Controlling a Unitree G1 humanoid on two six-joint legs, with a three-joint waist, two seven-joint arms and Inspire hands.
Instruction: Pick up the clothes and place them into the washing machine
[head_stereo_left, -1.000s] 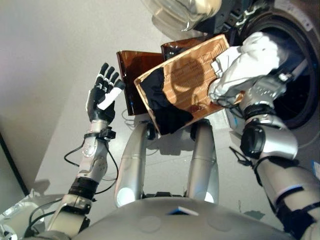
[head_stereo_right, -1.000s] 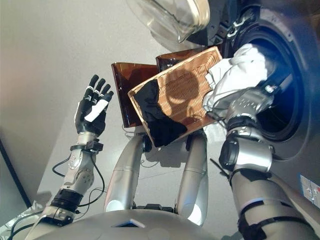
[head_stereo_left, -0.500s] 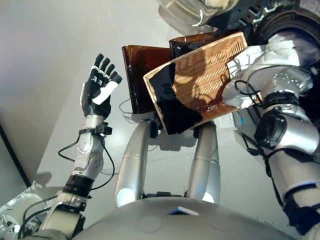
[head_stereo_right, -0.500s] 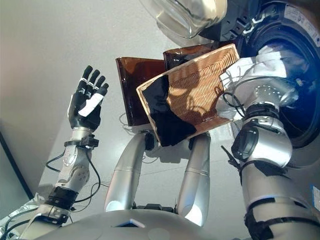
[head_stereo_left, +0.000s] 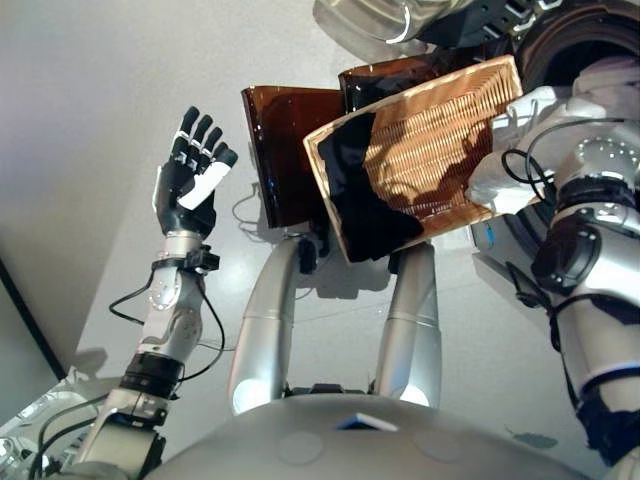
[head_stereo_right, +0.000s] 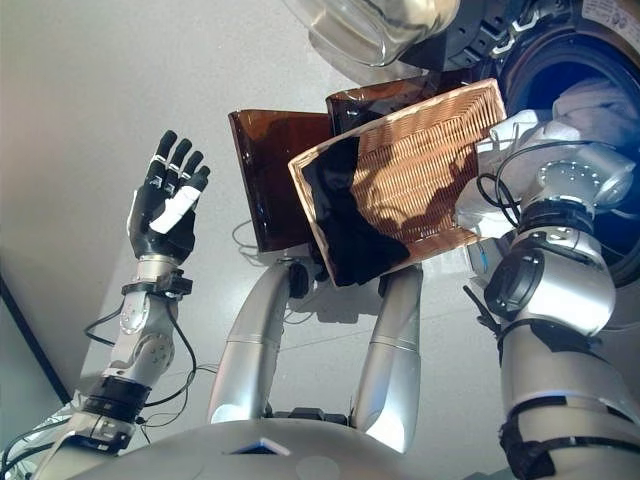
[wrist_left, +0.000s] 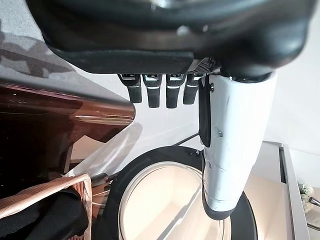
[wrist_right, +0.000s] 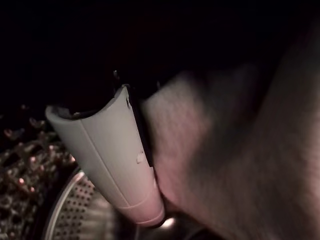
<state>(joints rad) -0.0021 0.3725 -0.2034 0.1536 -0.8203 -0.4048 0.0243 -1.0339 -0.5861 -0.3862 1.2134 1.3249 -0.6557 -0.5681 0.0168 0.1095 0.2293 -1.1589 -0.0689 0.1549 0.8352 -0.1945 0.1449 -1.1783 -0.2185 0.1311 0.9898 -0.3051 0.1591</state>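
A white cloth (head_stereo_left: 498, 185) hangs from the right edge of the wicker basket (head_stereo_left: 440, 140) into the washing machine's drum opening (head_stereo_right: 560, 60). My right arm reaches into the drum. In the right wrist view my right hand (wrist_right: 110, 155) pinches the white cloth (wrist_right: 240, 150) with its white-covered thumb, above the perforated drum wall (wrist_right: 75, 215). A black cloth (head_stereo_left: 370, 200) lies in the basket's left part. My left hand (head_stereo_left: 190, 175) is held up to the left of the basket, fingers straight, empty.
The basket rests on the dark brown box (head_stereo_left: 285, 150). The machine's round glass door (head_stereo_left: 380, 15) stands open above the basket; it also shows in the left wrist view (wrist_left: 170, 200). Grey floor lies to the left.
My right arm has pushed the white cloth farther into the drum, so less of it lies on the basket. The camera has shifted. My left hand stays raised and open.
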